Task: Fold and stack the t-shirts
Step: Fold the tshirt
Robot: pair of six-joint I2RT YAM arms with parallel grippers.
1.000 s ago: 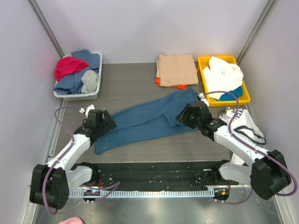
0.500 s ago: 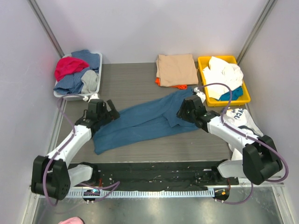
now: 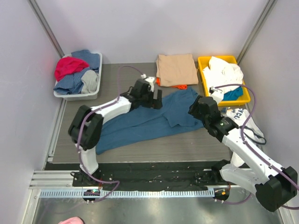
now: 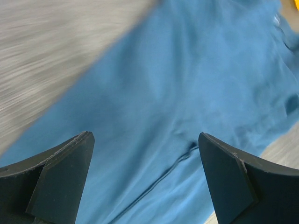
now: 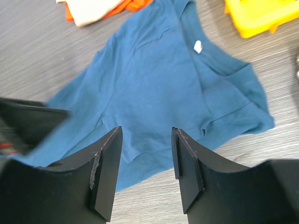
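Note:
The large dark teal-blue t-shirt (image 3: pixel 145 122) lies loosely spread across the middle of the table, unfolded; it also fills the left wrist view (image 4: pixel 177 84) and shows in the right wrist view (image 5: pixel 159 79). The tan-beige t-shirt (image 3: pixel 176 69) lies folded at the back on the orange t-shirt (image 3: pixel 180 86), whose edge peeks out beneath; both show in the right wrist view (image 5: pixel 93 7). My left gripper (image 3: pixel 155 99) is open and empty above the blue shirt's upper edge. My right gripper (image 3: pixel 200 108) is open and empty over the shirt's right end.
A grey bin (image 3: pixel 70 95) of mixed clothes stands at the back left. A yellow tray (image 3: pixel 205 63) holding white and teal cloth stands at the back right. A white printed cloth (image 3: pixel 243 119) lies by the right arm. Walls close in both sides.
My left arm has swung far from the shirt's left end to its upper middle. My right gripper has pulled back slightly to the right. The shirt has barely shifted.

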